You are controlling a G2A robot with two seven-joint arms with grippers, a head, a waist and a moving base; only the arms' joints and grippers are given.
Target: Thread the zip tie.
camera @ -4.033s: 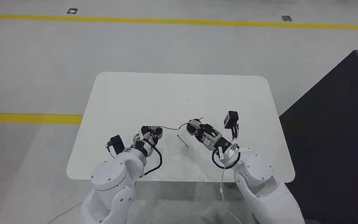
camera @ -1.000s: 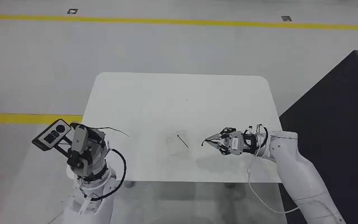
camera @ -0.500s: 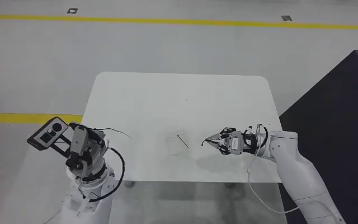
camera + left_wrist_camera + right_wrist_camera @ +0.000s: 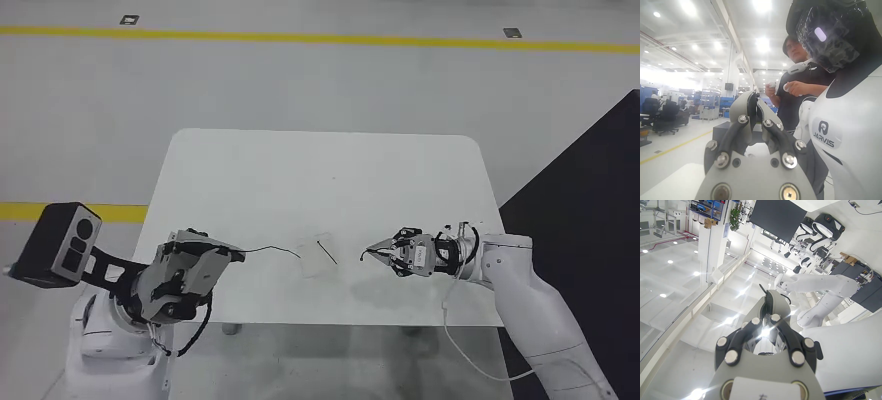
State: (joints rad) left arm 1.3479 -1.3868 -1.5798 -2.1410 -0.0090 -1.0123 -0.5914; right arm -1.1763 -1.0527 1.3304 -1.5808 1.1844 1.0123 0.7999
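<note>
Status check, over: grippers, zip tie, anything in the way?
Left gripper shut on zip tie, tail over table. Right gripper shut on short black piece. Loose black strip lies between them.

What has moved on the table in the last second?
The left gripper, jaws shut on the zip tie, swung in from the left edge of the table toward the middle, carrying the tie's free end closer to the right gripper. The right gripper and the short black strip on the table stayed put.

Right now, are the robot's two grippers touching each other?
No: the left gripper, holding the zip tie, and the right gripper sit well apart above the table.
</note>
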